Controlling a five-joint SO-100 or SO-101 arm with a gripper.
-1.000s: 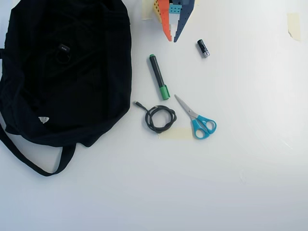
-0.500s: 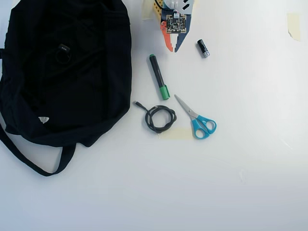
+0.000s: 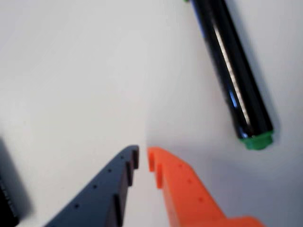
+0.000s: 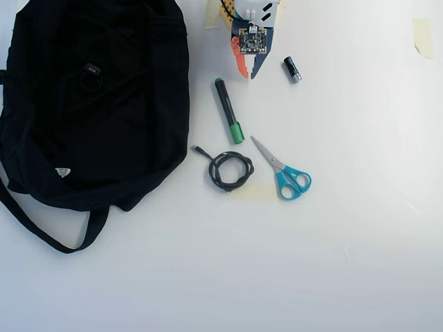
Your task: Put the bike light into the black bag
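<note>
- While I watch the overhead view, the black bag (image 4: 97,104) lies at the far left of the white tabletop (image 4: 332,242), its strap looping out below it.
- Bike light (image 4: 91,73): I read it as the tiny dark block with a ring, lying on top of the bag's fabric in the upper part of the bag. Dark on dark, so I cannot make out more.
- Fingers (image 4: 248,73) sit well right of the bag, at the top edge of the view, tips pointing down the picture. In the wrist view the dark blue finger and the orange one (image 3: 143,158) are nearly together, only a thin slit between the tips, gripping nothing, over bare tabletop.
- Marker (image 4: 228,111), black with green ends, lies just below the fingers, between them and the bag's right edge; the wrist view shows it (image 3: 232,71) upper right, blurred.
- Coiled black cable (image 4: 230,170) lies below the marker, right of the bag.
- Blue-handled scissors (image 4: 285,171) lie right of the cable.
- Small black cylinder (image 4: 292,69) lies right of the fingers.
</note>
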